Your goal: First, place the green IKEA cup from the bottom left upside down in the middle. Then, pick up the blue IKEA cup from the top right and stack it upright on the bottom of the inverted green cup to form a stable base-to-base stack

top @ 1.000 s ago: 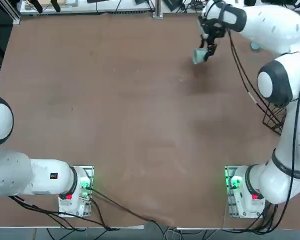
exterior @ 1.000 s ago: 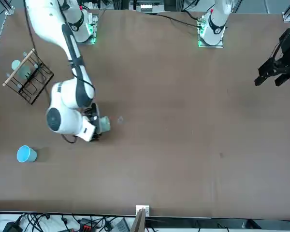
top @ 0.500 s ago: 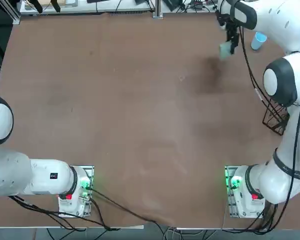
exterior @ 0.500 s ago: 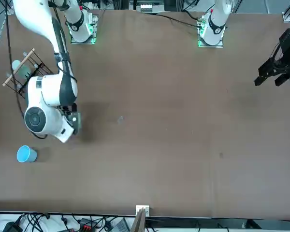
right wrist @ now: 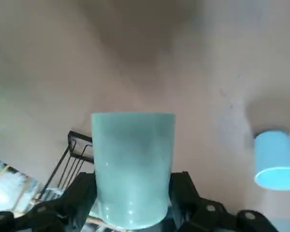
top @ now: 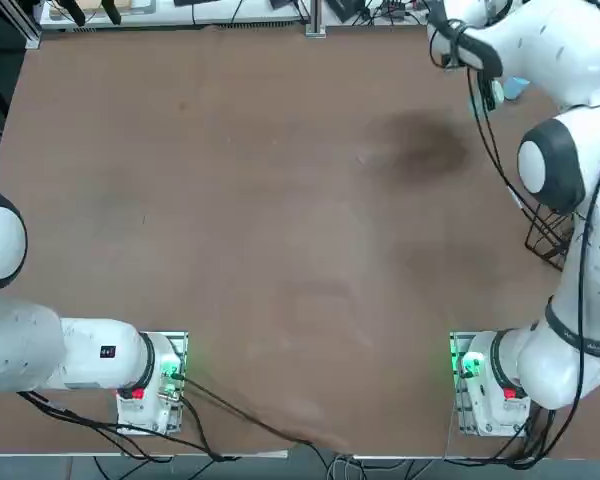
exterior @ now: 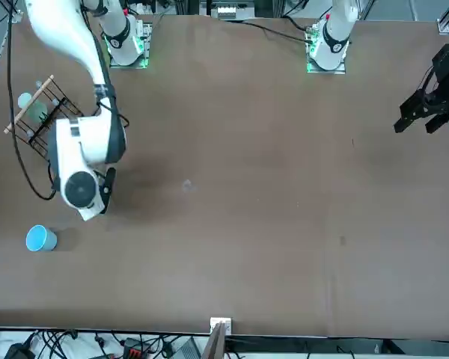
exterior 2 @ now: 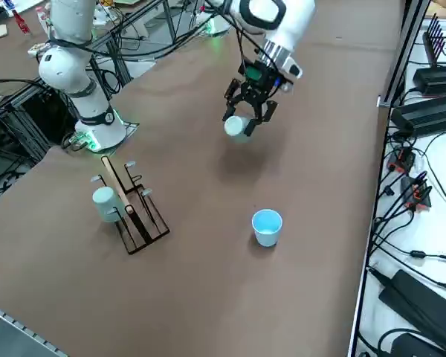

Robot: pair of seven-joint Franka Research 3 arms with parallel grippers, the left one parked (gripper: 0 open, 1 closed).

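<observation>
Brown tabletop (top: 280, 220) partly hidden behind right gripper (right wrist: 133, 198)

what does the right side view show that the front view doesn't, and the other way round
Only the right side view shows the green cup in the right gripper, raised over the table.

Only the front view shows the parked left arm's black jaws, at that picture's right edge.

Both show the blue cup standing upright on the table and the wire rack with its wooden bar.
</observation>
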